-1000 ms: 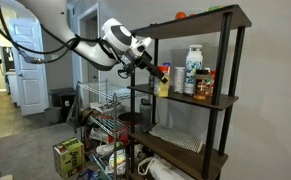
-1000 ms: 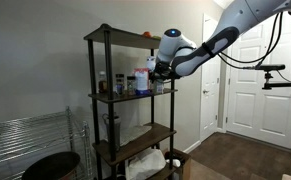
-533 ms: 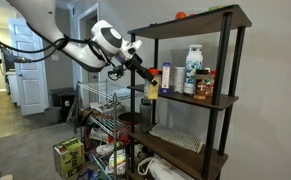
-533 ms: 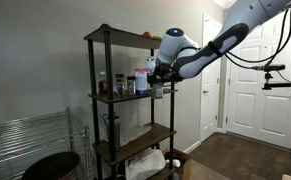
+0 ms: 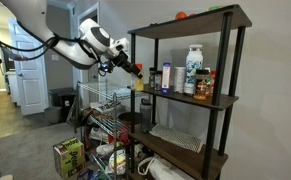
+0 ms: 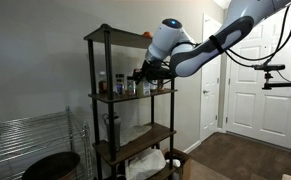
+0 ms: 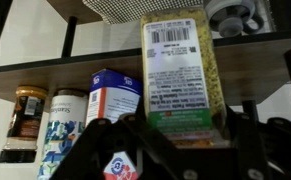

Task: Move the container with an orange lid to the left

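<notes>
Bottle [image 7: 183, 70], yellowish, sits between the gripper's [image 7: 173, 130] fingers, which we judge clenched on it, at the shelf's [image 5: 185, 98] left end, apart from the white jar [image 5: 193, 70].

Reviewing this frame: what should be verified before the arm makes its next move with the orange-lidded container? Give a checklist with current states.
1. Grip: the container with an orange lid sits between the fingers of the gripper in the wrist view: ok.
2. Arm reaching into the shelf frame in an exterior view: ok.
3. Clearance from the blue-and-white labelled container: their edges meet in the wrist view and depth is unclear: cannot tell.
4. Clearance from the shelf post: the gripper is close beside it: cannot tell.
5. Free spot further left on the shelf board: too small to judge: cannot tell.
</notes>
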